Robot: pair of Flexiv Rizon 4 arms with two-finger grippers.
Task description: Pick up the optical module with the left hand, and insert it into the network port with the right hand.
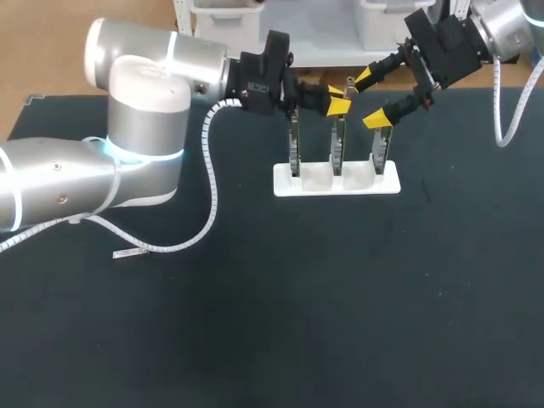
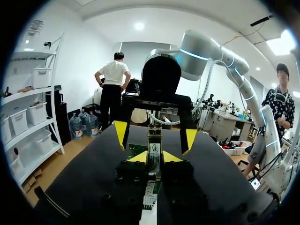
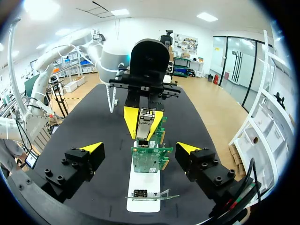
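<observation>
My left gripper is shut on the optical module, a small silvery block, and holds it above the middle card of a white stand. In the left wrist view the module sits upright between my yellow tips. My right gripper faces it from the far right, open wide, one tip above and one tip below the module's end. In the right wrist view its fingers straddle a green network card, with the module just ahead and nothing touching them.
The white stand carries three upright cards in a row: left card, middle card, right card. A small flat metal strip lies on the black tabletop at the left, under my left arm's cable.
</observation>
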